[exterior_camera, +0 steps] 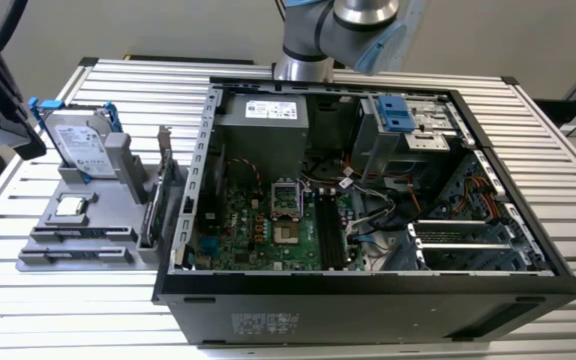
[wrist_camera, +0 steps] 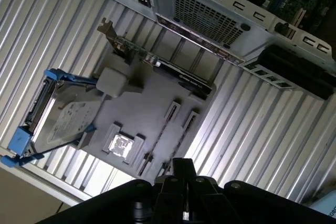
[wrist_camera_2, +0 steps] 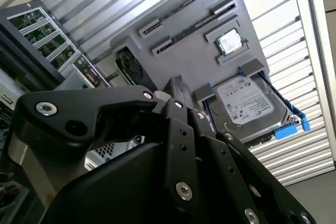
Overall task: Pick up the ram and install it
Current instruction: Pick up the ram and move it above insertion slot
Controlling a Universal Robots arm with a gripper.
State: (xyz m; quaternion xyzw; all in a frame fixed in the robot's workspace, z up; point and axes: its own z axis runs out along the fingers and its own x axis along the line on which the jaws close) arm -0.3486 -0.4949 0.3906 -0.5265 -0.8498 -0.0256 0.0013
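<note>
In the exterior view the ram [exterior_camera: 80,234] lies edge-up in a front slot of the grey holder [exterior_camera: 113,221], at the lower left of the frame. Its long axis runs left to right. The holder sits on the surface [exterior_camera: 528,135] just beside the open computer case [exterior_camera: 368,285]. The arm [exterior_camera: 353,26] comes in at the left edge, its end effector raised above the holder. The holder also carries a hard drive [exterior_camera: 80,142], an expansion card [exterior_camera: 163,187] and a processor chip [exterior_camera: 73,206].

In the first wrist view the end effector [wrist_camera: 179,174] hangs over the holder. The ram [wrist_camera: 157,140] lies just ahead, its length pointing roughly toward the end effector. The end effector is pressed together.

In the second wrist view the ram [wrist_camera_2: 191,27] lies beyond the hard drive, apart from the end effector.
</note>
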